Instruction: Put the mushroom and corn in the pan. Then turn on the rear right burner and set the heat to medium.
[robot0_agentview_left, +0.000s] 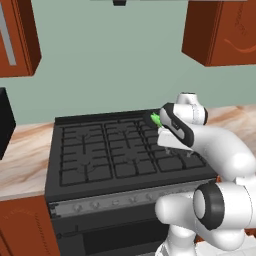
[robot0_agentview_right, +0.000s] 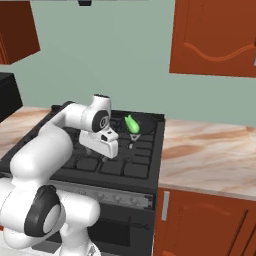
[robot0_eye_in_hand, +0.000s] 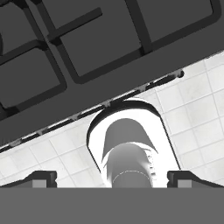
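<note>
A simulated kitchen with a pale green wall behind a black gas stove. The stove top is covered by black grid grates, and a row of small knobs runs along its grey front panel. Beige marbled stone counter lies on both sides of the stove, resting on reddish-brown wooden base cabinets. More reddish-brown wooden cabinets hang on the wall above, left and right. A black box-shaped appliance sits on the counter at the far left.

The small round shallow black frying pan sits on the rear right burner of the stove, its short grey handle pointing toward the front. The small bright green finger-shaped corn lies inside the pan, toward its left side; in the left base view the corn peeks out just behind the arm.

The white arm with dark joints reaches over the right half of the stove. Its two-finger gripper hangs above the grates near the stove's front edge, its jaws spread fully apart and holding nothing. In the hand view, white floor tiles show beyond the stove's front edge.
</note>
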